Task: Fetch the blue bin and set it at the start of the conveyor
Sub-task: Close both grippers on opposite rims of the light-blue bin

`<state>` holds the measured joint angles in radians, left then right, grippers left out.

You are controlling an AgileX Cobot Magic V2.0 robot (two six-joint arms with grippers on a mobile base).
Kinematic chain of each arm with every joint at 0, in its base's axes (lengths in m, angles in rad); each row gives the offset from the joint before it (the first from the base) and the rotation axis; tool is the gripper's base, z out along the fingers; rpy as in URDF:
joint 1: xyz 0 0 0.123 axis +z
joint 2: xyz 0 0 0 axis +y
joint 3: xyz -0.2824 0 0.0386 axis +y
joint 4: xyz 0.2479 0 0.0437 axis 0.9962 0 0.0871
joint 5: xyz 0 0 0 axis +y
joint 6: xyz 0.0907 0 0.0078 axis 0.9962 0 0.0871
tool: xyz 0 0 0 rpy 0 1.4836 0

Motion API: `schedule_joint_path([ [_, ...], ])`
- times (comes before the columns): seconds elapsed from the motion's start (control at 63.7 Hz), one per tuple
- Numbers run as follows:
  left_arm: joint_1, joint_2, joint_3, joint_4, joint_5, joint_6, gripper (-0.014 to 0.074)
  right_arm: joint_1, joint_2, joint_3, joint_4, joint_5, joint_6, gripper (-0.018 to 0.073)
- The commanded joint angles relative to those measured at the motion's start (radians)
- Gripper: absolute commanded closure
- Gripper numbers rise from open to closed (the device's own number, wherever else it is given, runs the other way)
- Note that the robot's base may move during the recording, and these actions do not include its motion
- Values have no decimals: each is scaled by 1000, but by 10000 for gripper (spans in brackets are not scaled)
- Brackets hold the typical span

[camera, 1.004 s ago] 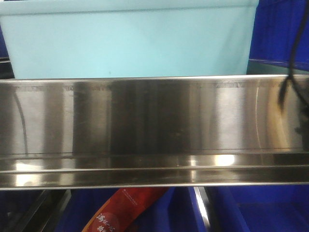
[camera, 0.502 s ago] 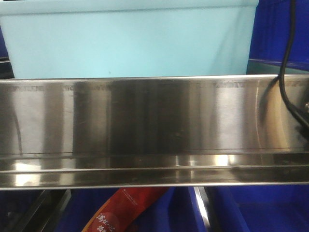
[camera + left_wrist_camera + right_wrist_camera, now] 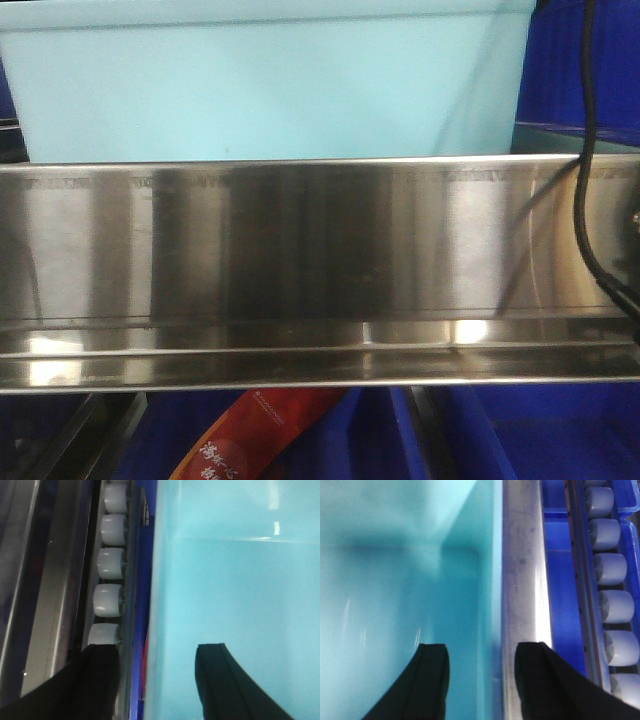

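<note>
We are looking at the blue bin (image 3: pixel 270 85) sitting on a shelf just behind a wide steel rail (image 3: pixel 300 260), with dark blue crates (image 3: pixel 580 60) beside and below it. The conveyor start is not showing in any view. The left pincer (image 3: pixel 156 652) is standing wide open and straddling the bin's left wall, with one finger (image 3: pixel 225 680) hanging inside the tub and the other outside it, above a row of grey rollers (image 3: pixel 110 565). The right pincer (image 3: pixel 481 647) is mirroring that, also wide open. Its inner finger (image 3: pixel 430 680) is hanging over the bin floor and its outer one over a steel strip (image 3: pixel 522 580) just beside the wall. Neither pincer is holding anything yet, and we are judging this as the moment just before the squeeze. We are noting several risks. The walls are looking smooth and slightly tapered, so a shallow pinch could slide up and off the rim during the lift. If one side bites before the other, the bin could twist or tip. The outer left finger is sitting close to the rollers and could catch on them. A lift that is too low could drag the bin's base against the steel rail in front. A black cable (image 3: pixel 585 150) is hanging down the right side and could snag as the arms pull back.
</note>
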<state>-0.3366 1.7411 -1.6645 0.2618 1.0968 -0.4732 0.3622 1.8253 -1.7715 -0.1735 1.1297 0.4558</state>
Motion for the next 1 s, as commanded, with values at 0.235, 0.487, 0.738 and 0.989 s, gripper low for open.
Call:
schedule_joint_path([
  [0.235,18,17,-5,-32,-9,2,321,-4,6,-6,-11,-17,0,345],
  [0.487,18,20,-5,-30,-9,5,321,-4,8,-6,-11,-15,-23,345],
  [0.738,18,21,-5,-30,-11,23,321,-4,8,-6,-11,-16,-49,345],
  [0.989,18,21,-5,-30,-11,23,321,-4,8,-6,-11,-16,-49,345],
])
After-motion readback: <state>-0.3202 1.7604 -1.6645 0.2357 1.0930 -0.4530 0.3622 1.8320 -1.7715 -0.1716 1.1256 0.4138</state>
